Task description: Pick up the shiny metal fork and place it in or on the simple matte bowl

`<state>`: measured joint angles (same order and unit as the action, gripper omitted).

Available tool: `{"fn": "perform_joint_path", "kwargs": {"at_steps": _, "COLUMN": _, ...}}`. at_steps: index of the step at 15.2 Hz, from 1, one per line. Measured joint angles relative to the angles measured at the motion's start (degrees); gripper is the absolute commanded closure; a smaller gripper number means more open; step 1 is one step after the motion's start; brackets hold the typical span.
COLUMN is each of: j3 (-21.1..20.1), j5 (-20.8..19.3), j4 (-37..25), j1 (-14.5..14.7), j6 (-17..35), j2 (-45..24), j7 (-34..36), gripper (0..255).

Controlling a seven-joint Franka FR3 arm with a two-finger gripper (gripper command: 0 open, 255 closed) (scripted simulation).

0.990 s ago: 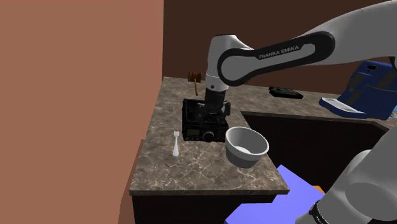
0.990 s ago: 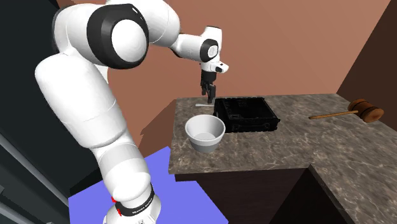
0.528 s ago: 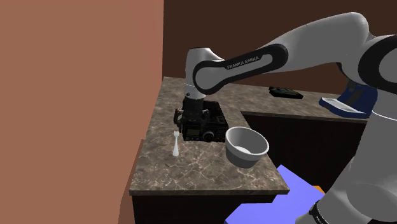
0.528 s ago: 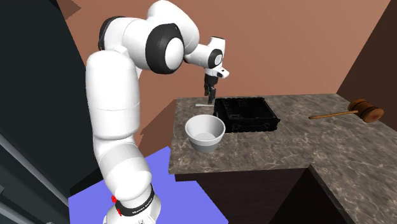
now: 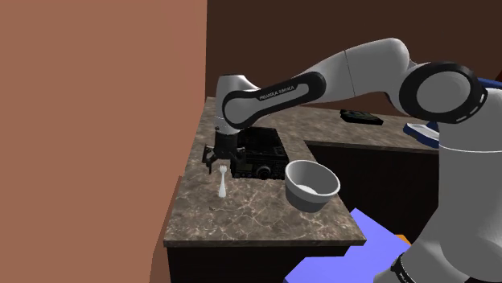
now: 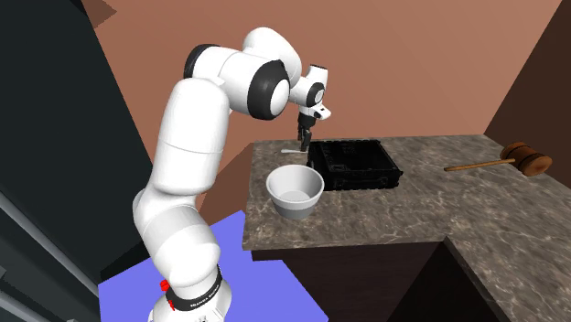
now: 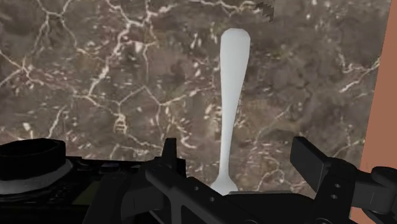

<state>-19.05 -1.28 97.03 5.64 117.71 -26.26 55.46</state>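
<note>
Pale grey-white fork (image 5: 221, 183) lies flat on the brown marbled table (image 5: 249, 217) by the wall. The black two-finger gripper (image 5: 215, 155) has swung off the black radio-like box (image 5: 256, 157) and now hovers over the fork. Its fingers are apart above the fork's head, so the grasp looks next. The white matte bowl (image 5: 312, 197) sits right of the box, empty.

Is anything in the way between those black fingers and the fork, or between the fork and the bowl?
Nothing visible. The open fingers hang over the fork on bare counter. The counter between fork and bowl is bare too; the black box stands beside that path, not across it.
</note>
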Motion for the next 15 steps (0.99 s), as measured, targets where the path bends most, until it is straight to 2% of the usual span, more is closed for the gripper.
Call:
{"fn": "perform_joint_path", "kwargs": {"at_steps": 5, "j3": 0.2, "j5": -0.4, "j4": 1.4, "j1": 0.3, "j6": 2.8, "j2": -1.5, "j7": 0.3, "gripper": 0}}
{"fn": "perform_joint_path", "kwargs": {"at_steps": 11, "j3": 0.3, "j5": -0.5, "j4": 1.6, "j1": 0.4, "j6": 3.4, "j2": -1.8, "j7": 0.3, "gripper": 0}}
{"fn": "perform_joint_path", "kwargs": {"at_steps": 12, "j3": 0.3, "j5": -0.5, "j4": 1.6, "j1": 0.4, "j6": 3.4, "j2": -1.8, "j7": 0.3, "gripper": 255}}
{"fn": "perform_joint_path", "kwargs": {"at_steps": 15, "j3": 0.3, "j5": -0.5, "j4": 1.6, "j1": 0.4, "j6": 3.4, "j2": -1.8, "j7": 0.3, "gripper": 255}}
